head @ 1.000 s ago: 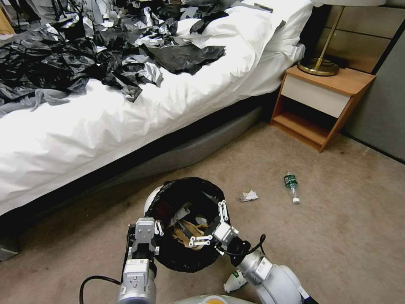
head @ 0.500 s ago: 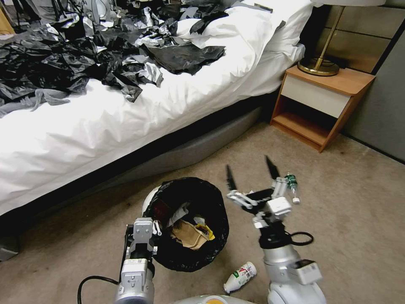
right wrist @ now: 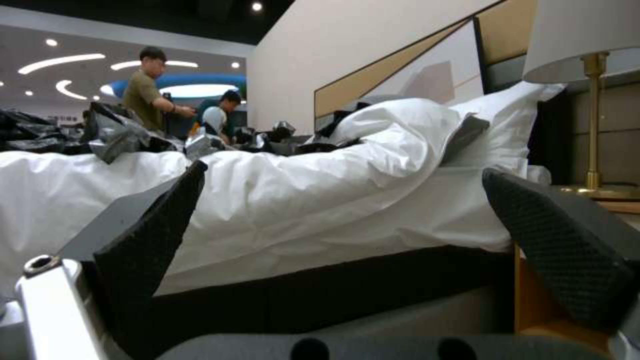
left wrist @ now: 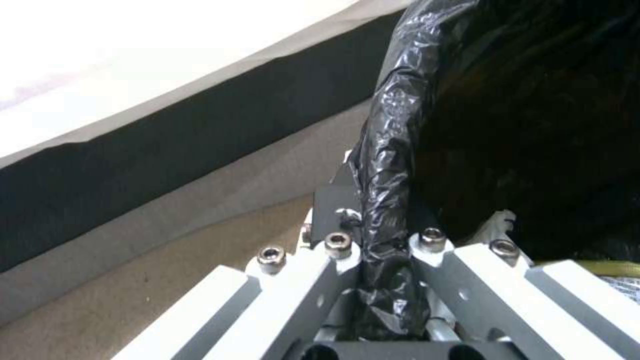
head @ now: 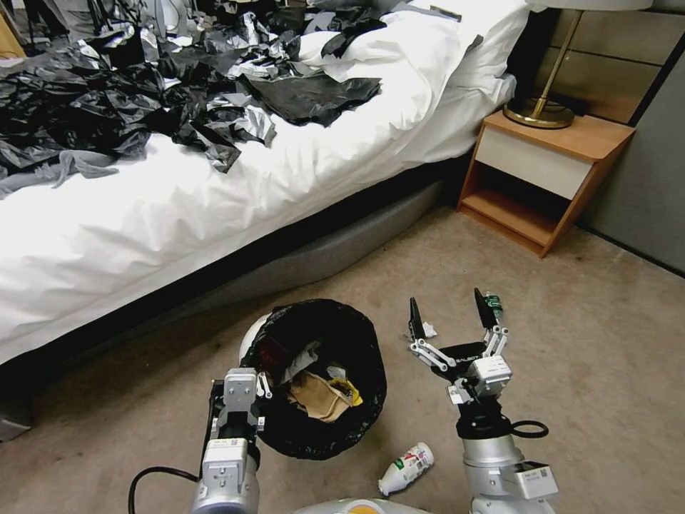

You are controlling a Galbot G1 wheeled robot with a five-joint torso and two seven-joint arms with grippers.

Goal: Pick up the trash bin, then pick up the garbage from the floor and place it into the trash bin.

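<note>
Fingers of the right gripper [head: 452, 314] are spread wide and hold nothing; one second ago this gripper was over the mouth of the trash bin [head: 314, 375], and since then it has swung out to about 3 o'clock of the bin and now points toward the bed. I judge that it has just released a piece into the bin and is free for the next pick. The left gripper [head: 241, 396] is closed on the bin's rim at about 9 o'clock, and in the left wrist view its fingers [left wrist: 320, 270] pinch the black liner bag [left wrist: 390, 165] between them; this grip has not changed. Inside the bin lie a brown paper bag [head: 320, 397], a yellow wrapper [head: 347, 390] and some white scraps, so part of the garbage is already collected. On the floor, three pieces remain: a white bottle with a green label [head: 405, 467] at about 5 o'clock of the bin and near to it, a white tissue [head: 428, 329] at 2 o'clock, partly hidden behind one finger of the right gripper, and a small clear bottle [head: 491, 305] further out at 2 o'clock, partly behind the other finger. Beyond them stand the bed [head: 214, 214], with black plastic sheets [head: 107, 107] on it, and the nightstand [head: 549, 171] with a lamp [head: 542, 107].
</note>
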